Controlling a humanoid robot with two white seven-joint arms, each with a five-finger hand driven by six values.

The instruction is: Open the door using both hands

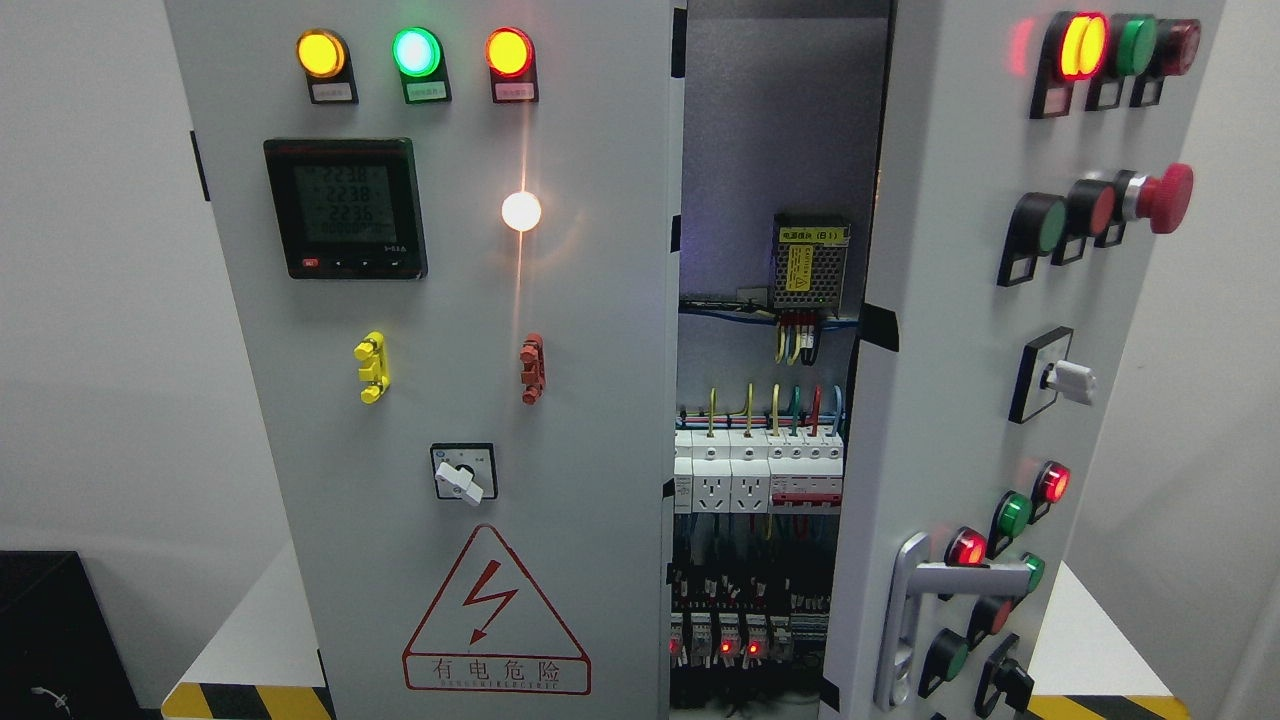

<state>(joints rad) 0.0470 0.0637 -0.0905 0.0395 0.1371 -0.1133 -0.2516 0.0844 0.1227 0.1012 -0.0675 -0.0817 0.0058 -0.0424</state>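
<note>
Neither robot hand nor arm appears in the head view, so the state of the fingers cannot be told.

Nearest, along the front edge of the white worktop (255, 630), runs a yellow-and-black hazard stripe (250, 702). A black box (55, 630) sits off the worktop's left front corner.

The grey electrical cabinet stands on the worktop. Its right door (960, 400) is swung open towards the camera, hinged on the right, with its free edge just right of centre. Low on this door is a silver lever handle (925, 610), with its lever turned out sideways. Beside and above the handle are red and green indicator lamps (1010, 515), a white rotary switch (1065, 380), a red mushroom push-button (1165, 197) and a top row of red, green and red lamps (1115, 45).

The left door (440, 400) is closed and faces the camera squarely. From bottom to top it carries a red triangular shock-warning label (495, 615), a rotary selector (463, 473), a yellow clip (371, 367) and a red clip (532, 369), a lit white lamp (521, 211), a digital meter (346, 208), and yellow, green and red pilot lamps (415, 52).

Farthest, through the gap between the doors, the interior shows relays with red LEDs (725, 640), white breakers and sockets (755, 470) with coloured wiring, and a power supply with a yellow label (812, 262) on the back panel.
</note>
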